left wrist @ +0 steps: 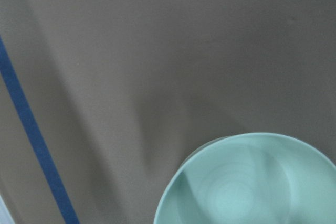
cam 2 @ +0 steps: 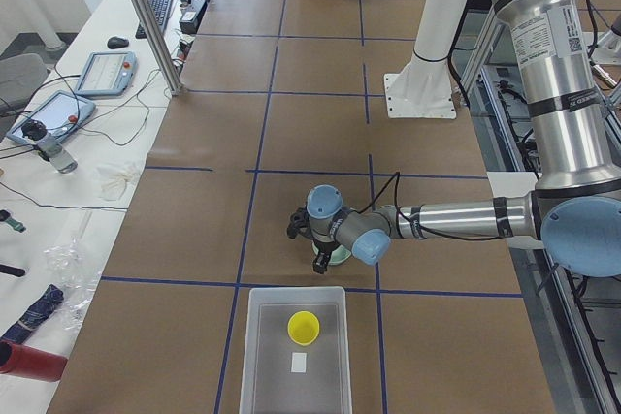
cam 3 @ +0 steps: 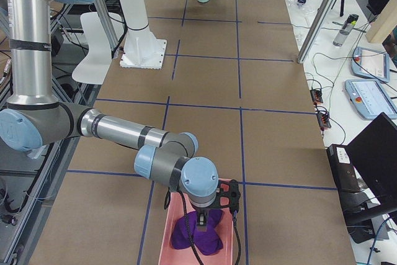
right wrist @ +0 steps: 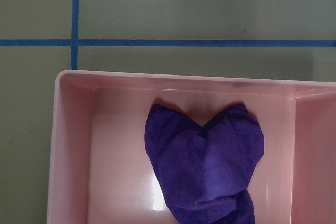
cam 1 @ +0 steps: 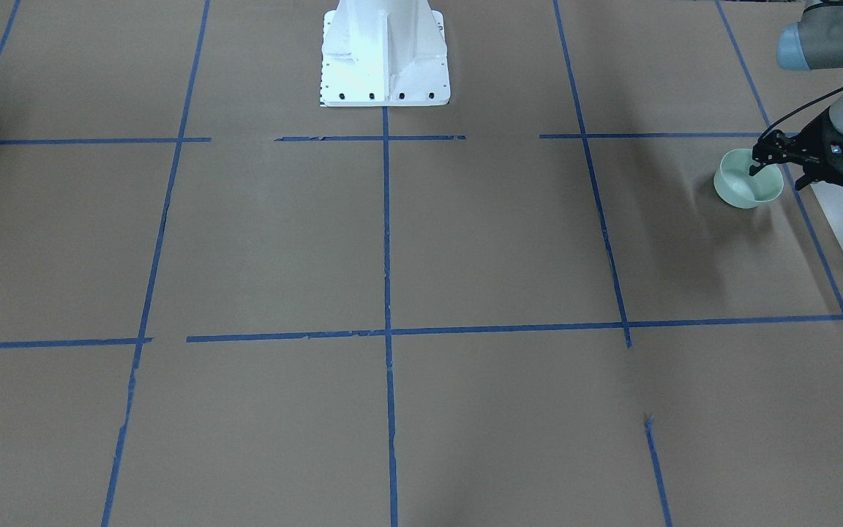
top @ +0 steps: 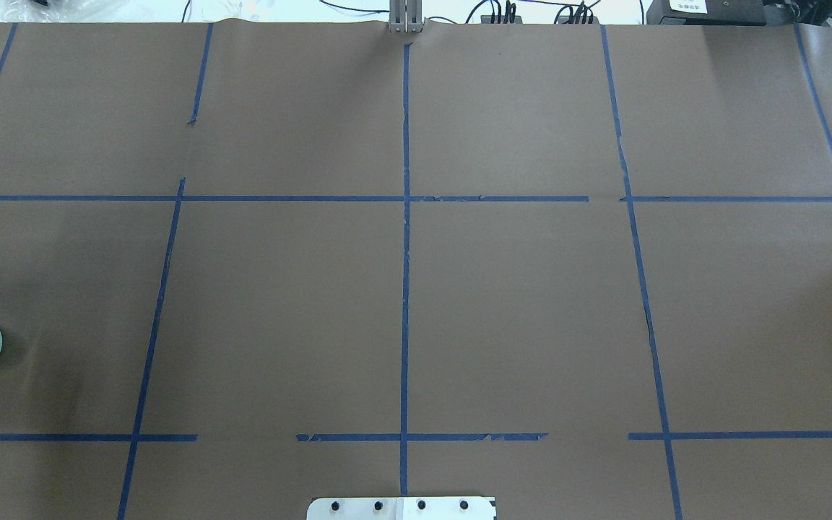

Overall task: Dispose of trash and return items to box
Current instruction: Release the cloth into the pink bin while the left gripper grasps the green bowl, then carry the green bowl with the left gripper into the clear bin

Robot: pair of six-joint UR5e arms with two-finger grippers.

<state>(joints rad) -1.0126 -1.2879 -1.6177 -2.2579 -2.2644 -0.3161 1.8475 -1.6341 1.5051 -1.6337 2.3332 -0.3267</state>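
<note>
— At the table's (cam 1: pixel 465 241) left end, how much is done?
— Half of the returning, I judge. The small bright yellow plastic cup (cam 2: pixel 304 327) stands inside the translucent frosted-white rectangular plastic box (cam 2: pixel 328 377). The pale mint-green round plastic bowl (cam 1: pixel 740 189) sits on the table just beside that box, not in it
— And the left tool (cam 1: pixel 778 174)?
— It is down at the bowl, fingers apart, one dipping inside the rim and the other outside on the box side. Nothing is clamped as far as I can see
— The trash?
— At the far end a crumpled purple cloth (right wrist: pixel 205 171) lies in a pink rectangular plastic bin (right wrist: pixel 71 129). If that cloth is the trash, the disposing looks finished
— Is the right tool (cam 3: pixel 201 218) holding it?
— It hangs right over the cloth, but I cannot tell whether its fingers are together or apart; only the side view shows it
— So what is left?
— Gripping the bowl, lifting it across the box wall and setting it down next to the cup
</note>
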